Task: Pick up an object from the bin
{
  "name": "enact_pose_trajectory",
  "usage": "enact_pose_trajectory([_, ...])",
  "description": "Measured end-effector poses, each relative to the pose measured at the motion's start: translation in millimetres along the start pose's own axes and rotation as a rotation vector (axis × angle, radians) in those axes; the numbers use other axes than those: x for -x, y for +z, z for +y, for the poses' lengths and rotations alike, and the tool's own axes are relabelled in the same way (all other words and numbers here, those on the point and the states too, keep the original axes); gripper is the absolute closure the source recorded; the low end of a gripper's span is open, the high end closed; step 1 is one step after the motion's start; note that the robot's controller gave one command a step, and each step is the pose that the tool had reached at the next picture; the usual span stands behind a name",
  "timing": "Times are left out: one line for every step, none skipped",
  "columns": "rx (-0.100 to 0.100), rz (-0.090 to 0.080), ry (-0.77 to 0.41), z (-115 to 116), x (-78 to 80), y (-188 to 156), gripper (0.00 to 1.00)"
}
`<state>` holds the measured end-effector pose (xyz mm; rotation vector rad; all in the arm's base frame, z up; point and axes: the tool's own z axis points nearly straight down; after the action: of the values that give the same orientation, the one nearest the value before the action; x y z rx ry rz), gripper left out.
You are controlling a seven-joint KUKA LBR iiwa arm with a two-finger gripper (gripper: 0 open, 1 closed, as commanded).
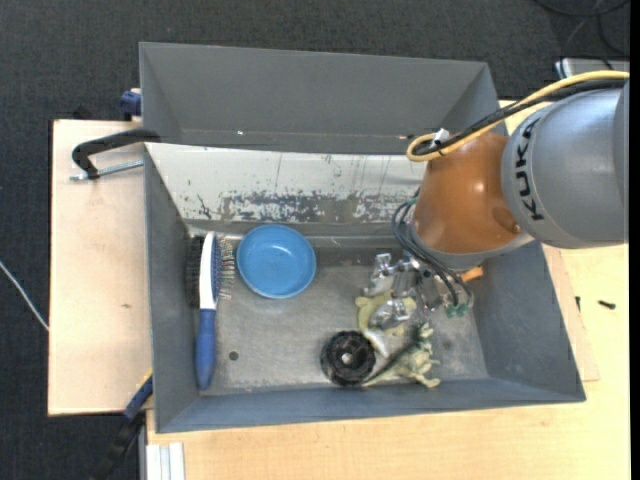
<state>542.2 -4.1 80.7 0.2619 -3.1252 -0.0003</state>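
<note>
My gripper hangs low in the right half of the bin, under the orange wrist cover. Just below it lies a pale olive, floppy, toy-like thing near the bin's front wall. A black round disc-shaped thing rests against that olive thing's left side. The view does not show whether the gripper touches the olive thing. A small orange piece peeks out to the gripper's right, partly hidden by the arm.
A blue bowl sits upright in the back middle of the bin. Along the left wall lies a brush with a blue and white handle and dark bristles. The arm and its cables cover the bin's right back corner.
</note>
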Motion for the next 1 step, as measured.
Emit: enact_pose_trajectory([-0.001, -0.018, 0.005, 20.6, -10.5, -85.3, 1.00])
